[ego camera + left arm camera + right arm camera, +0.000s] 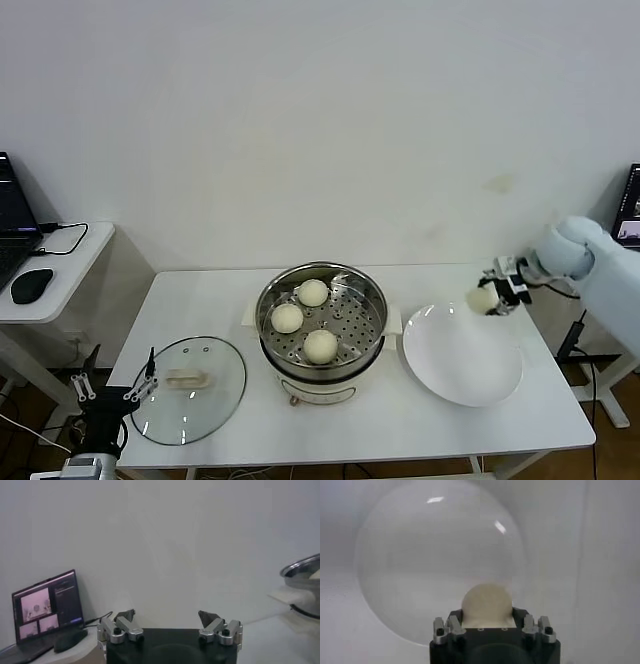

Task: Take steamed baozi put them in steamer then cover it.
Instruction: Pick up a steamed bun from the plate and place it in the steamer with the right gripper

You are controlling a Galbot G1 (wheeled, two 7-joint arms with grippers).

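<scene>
Far left, the left gripper point(140, 385) waits with fingers spread wide and empty, just beside the cover point(188, 388) lying flat on the table. Centre, the steamer point(322, 318) holds three baozi. Out right, the right gripper point(497, 294) clamps the fourth baozi point(482, 299) above the plate point(463, 355). Best carried level over the rim, lowered onto the bare patch of the steamer rack, then released.
</scene>
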